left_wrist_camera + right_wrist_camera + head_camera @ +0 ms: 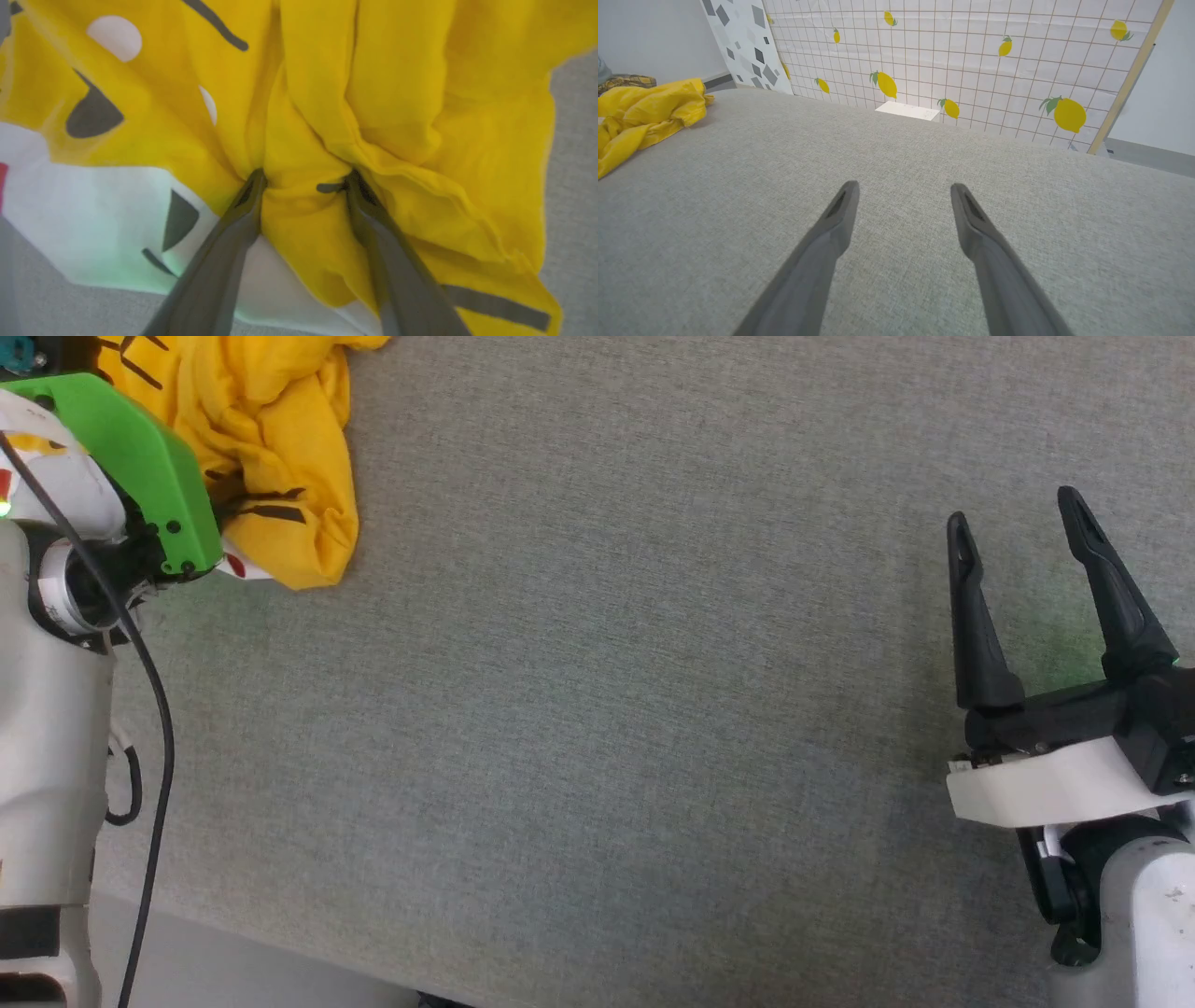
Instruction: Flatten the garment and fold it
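the wide grey woven tabletop (653,709) is mostly bare. at its far left lies the bright yellow tiger-print t-shirt (280,429), bunched in a heap. the left gripper (303,179) straddles a fold, its dark fingers apart and not clamped. the right gripper (1013,506) hangs spread over the tabletop's right side. flattening looks barely begun. the next move, i'd say, is to pinch that fold and draw it toward the tabletop's middle.
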Available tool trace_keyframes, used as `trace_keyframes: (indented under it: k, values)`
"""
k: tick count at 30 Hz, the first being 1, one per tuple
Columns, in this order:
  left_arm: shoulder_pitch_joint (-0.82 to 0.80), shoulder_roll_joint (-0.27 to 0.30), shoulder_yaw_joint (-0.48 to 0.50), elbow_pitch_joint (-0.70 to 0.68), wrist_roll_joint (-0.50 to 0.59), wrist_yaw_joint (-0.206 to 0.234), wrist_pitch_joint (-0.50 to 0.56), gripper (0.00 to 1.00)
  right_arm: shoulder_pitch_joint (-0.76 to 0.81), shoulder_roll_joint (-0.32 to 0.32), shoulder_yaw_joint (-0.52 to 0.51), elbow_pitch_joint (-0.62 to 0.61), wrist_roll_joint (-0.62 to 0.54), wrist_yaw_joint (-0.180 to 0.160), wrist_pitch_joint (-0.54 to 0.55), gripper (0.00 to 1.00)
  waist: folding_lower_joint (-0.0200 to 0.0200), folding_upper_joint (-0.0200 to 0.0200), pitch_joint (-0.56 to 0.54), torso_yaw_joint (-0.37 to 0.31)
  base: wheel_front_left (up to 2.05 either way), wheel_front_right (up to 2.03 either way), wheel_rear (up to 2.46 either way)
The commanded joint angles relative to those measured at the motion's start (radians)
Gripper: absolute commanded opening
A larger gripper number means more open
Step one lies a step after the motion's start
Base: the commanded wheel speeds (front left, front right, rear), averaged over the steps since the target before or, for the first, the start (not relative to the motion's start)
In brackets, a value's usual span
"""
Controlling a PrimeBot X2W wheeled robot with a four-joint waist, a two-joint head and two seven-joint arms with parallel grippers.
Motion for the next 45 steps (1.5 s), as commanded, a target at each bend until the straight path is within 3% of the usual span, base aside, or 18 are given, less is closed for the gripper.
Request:
trace_keyframes:
  k: [1, 15, 22, 33, 35, 45]
  values:
    - [0.036, -0.011, -0.011, 0.017, -0.015, -0.011, -0.009, 0.00, -0.020, 0.000, -0.001, -0.001, -0.010, -0.001, 0.001, 1.00, 0.0000, 0.0000, -0.005, -0.003, 0.00, 0.00, 0.00]
    - [-0.036, 0.068, 0.014, 0.023, 0.045, -0.088, -0.290, 0.00, 0.012, 0.000, -0.041, 0.082, 0.052, -0.001, -0.062, 1.00, 0.0000, 0.0000, -0.194, -0.023, 0.00, 0.00, 0.00]
    - [-0.086, 0.077, -0.018, -0.013, 0.070, -0.112, -0.355, 0.00, 0.061, 0.000, -0.086, 0.132, 0.094, -0.001, -0.100, 1.00, 0.0000, 0.0000, -0.333, -0.043, 0.00, 0.00, 0.00]
    - [-0.125, 0.031, -0.085, -0.145, 0.039, -0.124, -0.274, 0.00, 0.157, 0.000, -0.146, 0.194, 0.153, -0.001, -0.144, 1.00, 0.0000, 0.0000, -0.539, -0.116, 0.00, 0.00, 0.00]
    - [-0.126, 0.000, -0.112, -0.219, 0.023, -0.121, -0.238, 0.00, 0.181, 0.000, -0.173, 0.196, 0.158, -0.001, -0.146, 1.00, 0.0000, 0.0000, -0.576, -0.156, 0.00, 0.00, 0.00]
    - [-0.136, -0.130, -0.176, -0.384, 0.007, -0.053, -0.201, 0.00, 0.205, 0.000, -0.233, 0.178, 0.171, -0.001, -0.148, 1.00, 0.0000, 0.0000, -0.610, -0.263, 0.00, 0.00, 0.00]
